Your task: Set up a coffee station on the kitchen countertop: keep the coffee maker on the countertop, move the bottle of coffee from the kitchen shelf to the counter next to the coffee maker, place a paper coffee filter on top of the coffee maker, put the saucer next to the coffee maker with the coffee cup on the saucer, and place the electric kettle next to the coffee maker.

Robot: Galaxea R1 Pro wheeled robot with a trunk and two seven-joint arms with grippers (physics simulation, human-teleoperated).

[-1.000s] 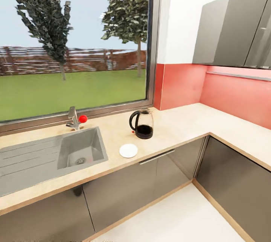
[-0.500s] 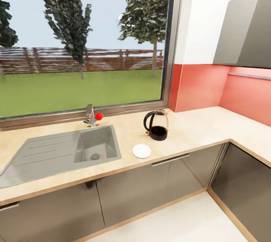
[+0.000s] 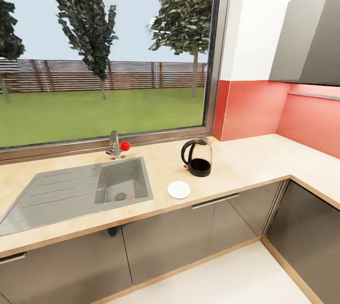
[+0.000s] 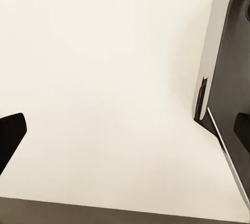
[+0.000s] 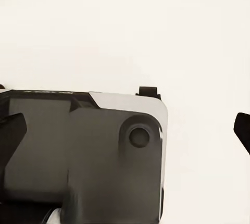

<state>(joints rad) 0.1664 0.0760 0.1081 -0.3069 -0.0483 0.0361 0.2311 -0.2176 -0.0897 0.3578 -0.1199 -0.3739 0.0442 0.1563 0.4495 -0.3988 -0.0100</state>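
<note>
Electric kettle [image 3: 197, 156] upright on countertop [image 3: 245, 162], mid-depth, right of sink [image 3: 75, 191]. Saucer [image 3: 179, 190] near it, by the front edge. Both grippers' opening can't be told from the wrist views.

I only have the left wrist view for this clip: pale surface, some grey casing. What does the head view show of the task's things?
Observer: The electric kettle stands upright on the countertop, to the right of the sink.
Operator: And the saucer?
Observer: The saucer lies near the countertop's front edge, in front of the electric kettle and apart from it.
Operator: Is a cup on it?
Observer: No, the saucer is bare.
</note>
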